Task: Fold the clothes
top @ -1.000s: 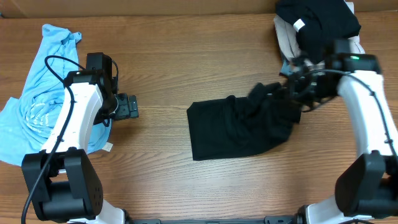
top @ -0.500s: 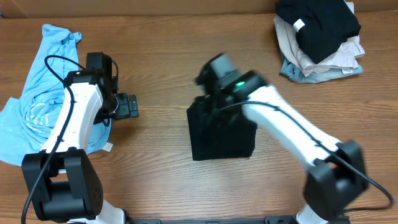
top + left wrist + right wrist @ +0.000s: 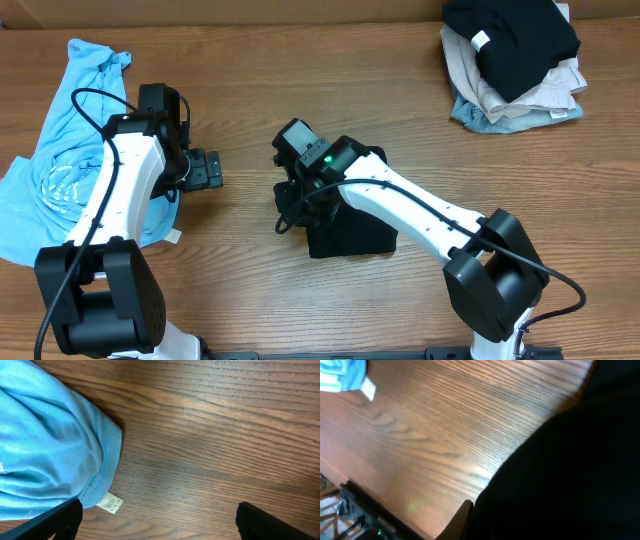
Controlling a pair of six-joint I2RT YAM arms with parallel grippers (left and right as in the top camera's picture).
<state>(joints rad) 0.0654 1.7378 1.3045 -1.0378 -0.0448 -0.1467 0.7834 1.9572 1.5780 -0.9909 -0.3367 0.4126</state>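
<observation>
Black soft cloth, the shirt (image 3: 352,236) lies at the middle of the wooden table (image 3: 330,90), gathered into a thick, roughly square bundle with uneven edges. The right gripper (image 3: 290,205) sits at its left edge. Dark fabric fills the right side of that wrist's view and hides the fingers, so we cannot tell whether the shut jaws hold a thin layer or nothing. We judge the risk to lie there: if a fold clings as the arm lifts, the limp layers would drag open and the bundle slide on the smooth, grained wood. The left gripper (image 3: 157,525) hovers spread wide and empty beside a crumpled light blue garment (image 3: 70,150) with a ribbed hem. Folded garments (image 3: 515,60) are stacked far right.
</observation>
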